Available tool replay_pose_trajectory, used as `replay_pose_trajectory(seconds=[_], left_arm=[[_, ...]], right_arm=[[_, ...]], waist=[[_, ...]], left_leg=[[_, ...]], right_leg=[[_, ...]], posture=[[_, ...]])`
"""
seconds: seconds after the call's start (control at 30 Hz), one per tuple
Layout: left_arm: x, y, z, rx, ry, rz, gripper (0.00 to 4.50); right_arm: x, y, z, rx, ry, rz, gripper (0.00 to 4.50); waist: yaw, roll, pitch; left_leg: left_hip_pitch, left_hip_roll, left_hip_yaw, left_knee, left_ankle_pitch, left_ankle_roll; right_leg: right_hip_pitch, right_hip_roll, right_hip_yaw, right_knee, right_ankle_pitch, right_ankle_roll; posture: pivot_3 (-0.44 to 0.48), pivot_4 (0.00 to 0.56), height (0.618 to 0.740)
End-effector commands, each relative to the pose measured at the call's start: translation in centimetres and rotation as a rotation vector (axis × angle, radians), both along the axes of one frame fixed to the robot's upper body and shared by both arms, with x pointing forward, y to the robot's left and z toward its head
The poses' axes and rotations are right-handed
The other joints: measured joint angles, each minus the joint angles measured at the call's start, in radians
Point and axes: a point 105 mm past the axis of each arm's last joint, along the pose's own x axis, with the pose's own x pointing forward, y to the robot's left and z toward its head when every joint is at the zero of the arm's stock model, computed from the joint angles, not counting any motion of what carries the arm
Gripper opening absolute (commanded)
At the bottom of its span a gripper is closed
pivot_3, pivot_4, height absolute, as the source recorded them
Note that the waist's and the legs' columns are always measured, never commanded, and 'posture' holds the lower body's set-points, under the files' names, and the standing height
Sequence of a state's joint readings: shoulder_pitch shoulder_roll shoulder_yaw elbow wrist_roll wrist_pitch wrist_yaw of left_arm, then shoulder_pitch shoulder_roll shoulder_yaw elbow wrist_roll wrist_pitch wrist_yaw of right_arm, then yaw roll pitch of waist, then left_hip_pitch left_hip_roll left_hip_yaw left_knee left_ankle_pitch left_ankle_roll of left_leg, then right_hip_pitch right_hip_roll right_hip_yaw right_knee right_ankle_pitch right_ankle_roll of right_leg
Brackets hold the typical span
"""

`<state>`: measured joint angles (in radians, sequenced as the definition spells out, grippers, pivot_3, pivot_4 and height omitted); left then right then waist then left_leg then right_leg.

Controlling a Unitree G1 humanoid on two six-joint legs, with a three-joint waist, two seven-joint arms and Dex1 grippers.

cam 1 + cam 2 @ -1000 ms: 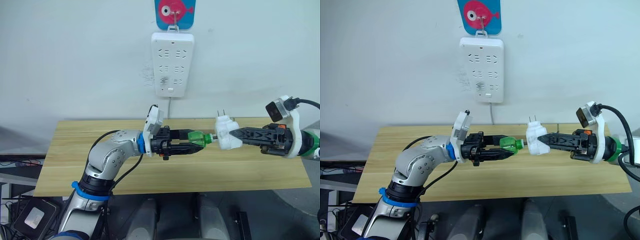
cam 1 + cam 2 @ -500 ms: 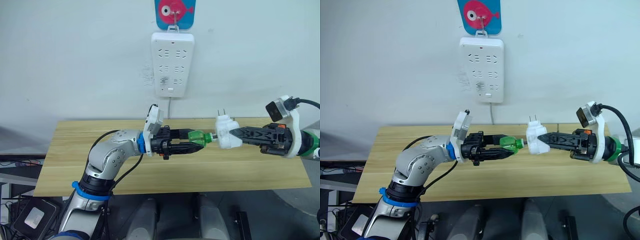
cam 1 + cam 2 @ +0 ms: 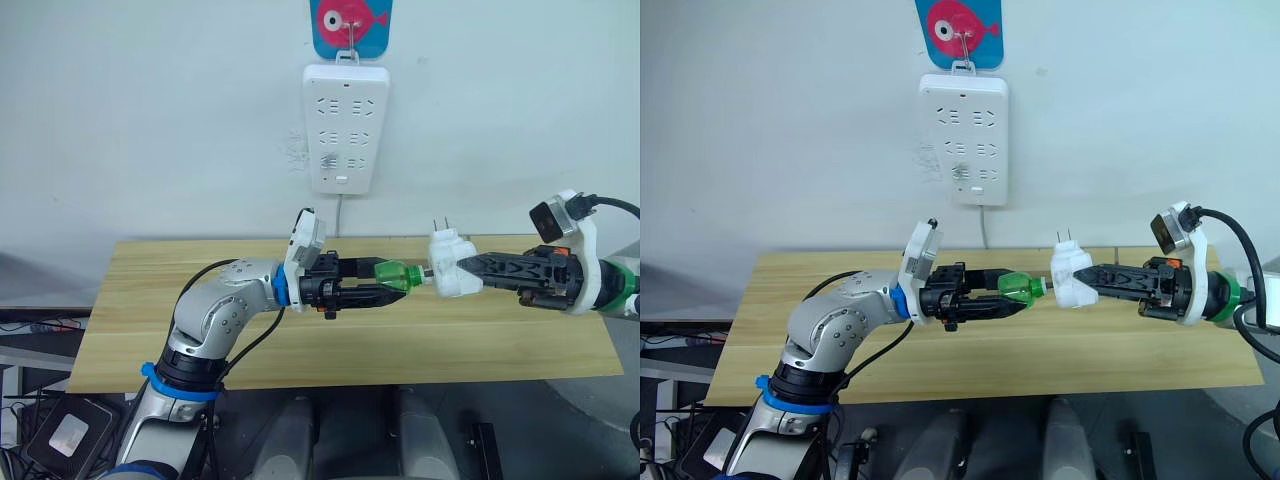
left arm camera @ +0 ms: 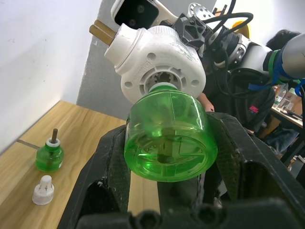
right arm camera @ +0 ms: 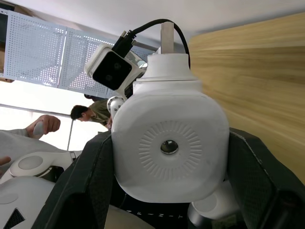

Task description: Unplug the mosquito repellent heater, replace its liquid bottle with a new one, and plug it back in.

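Two grippers meet in mid-air above the counter, nose to nose. My right gripper is clamped on the heater, holding it with its plug prongs pointing up and its socket facing left. My left gripper is closed around the green bottle, whose neck points right, straight into that socket. Bottle and heater share one line running left to right, level with the counter, and in the left wrist view the bottle's neck sits right at the heater's threaded opening; I cannot tell how deep it is seated. Any turn or pull must therefore run along that shared axis. I judge this to be the bottle swap, with the heater already off the power strip on the far wall. Another bottle and a white cap stand on the counter, close together.
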<state>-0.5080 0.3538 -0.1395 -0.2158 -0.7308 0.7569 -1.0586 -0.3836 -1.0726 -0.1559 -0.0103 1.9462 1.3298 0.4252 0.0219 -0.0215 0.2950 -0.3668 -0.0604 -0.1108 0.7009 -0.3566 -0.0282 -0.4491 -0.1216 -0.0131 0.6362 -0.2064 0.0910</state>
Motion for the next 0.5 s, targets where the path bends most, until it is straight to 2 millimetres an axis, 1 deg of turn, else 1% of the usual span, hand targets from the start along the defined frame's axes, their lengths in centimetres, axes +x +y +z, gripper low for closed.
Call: replay_pose_trajectory(seconds=[0.03, 0.1, 0.2, 0.3, 0.5], left_arm=[[-0.87, -0.49, 1.48, -0.039, -0.057, -0.059, 2.26], [-0.67, -0.36, 1.53, -0.038, -0.060, -0.051, 2.26], [-0.47, -0.22, 1.51, -0.034, -0.063, -0.043, 2.26], [-0.25, -0.24, 1.42, -0.034, -0.065, -0.033, 2.26], [-0.14, -0.41, 1.54, -0.040, -0.069, -0.032, 2.26]], right_arm=[[0.02, 0.01, 0.92, 0.015, -0.019, 0.010, 2.97], [0.27, -0.23, 1.22, 0.018, -0.021, 0.001, 2.97], [0.14, -0.44, 1.44, 0.016, -0.016, 0.010, 2.97], [-0.33, -0.28, 1.37, 0.011, -0.008, 0.039, 2.97], [-0.44, 0.09, 1.23, 0.014, -0.012, 0.051, 2.97]], waist=[[0.000, 0.000, 0.000], [0.000, 0.000, 0.000], [0.000, 0.000, 0.000], [0.000, 0.000, 0.000], [0.000, 0.000, 0.001]], left_leg=[[0.000, 0.000, 0.000, 0.000, 0.000, 0.000], [0.000, 0.000, 0.000, 0.000, 0.000, 0.000], [0.000, 0.000, 0.000, -0.001, 0.000, 0.000], [0.000, 0.000, 0.000, -0.001, 0.000, 0.000], [-0.001, 0.000, 0.000, -0.002, 0.000, 0.000]], right_leg=[[0.000, 0.000, 0.000, 0.000, 0.000, 0.000], [0.000, 0.000, 0.000, 0.000, 0.000, 0.000], [0.000, 0.000, 0.000, -0.001, 0.000, 0.000], [0.000, 0.000, 0.000, -0.002, 0.000, 0.000], [0.000, 0.000, -0.001, -0.004, 0.001, 0.001]], posture=[[0.023, 0.325, 0.740], [0.023, 0.325, 0.740], [0.022, 0.327, 0.740], [0.022, 0.327, 0.740], [0.022, 0.327, 0.740]])
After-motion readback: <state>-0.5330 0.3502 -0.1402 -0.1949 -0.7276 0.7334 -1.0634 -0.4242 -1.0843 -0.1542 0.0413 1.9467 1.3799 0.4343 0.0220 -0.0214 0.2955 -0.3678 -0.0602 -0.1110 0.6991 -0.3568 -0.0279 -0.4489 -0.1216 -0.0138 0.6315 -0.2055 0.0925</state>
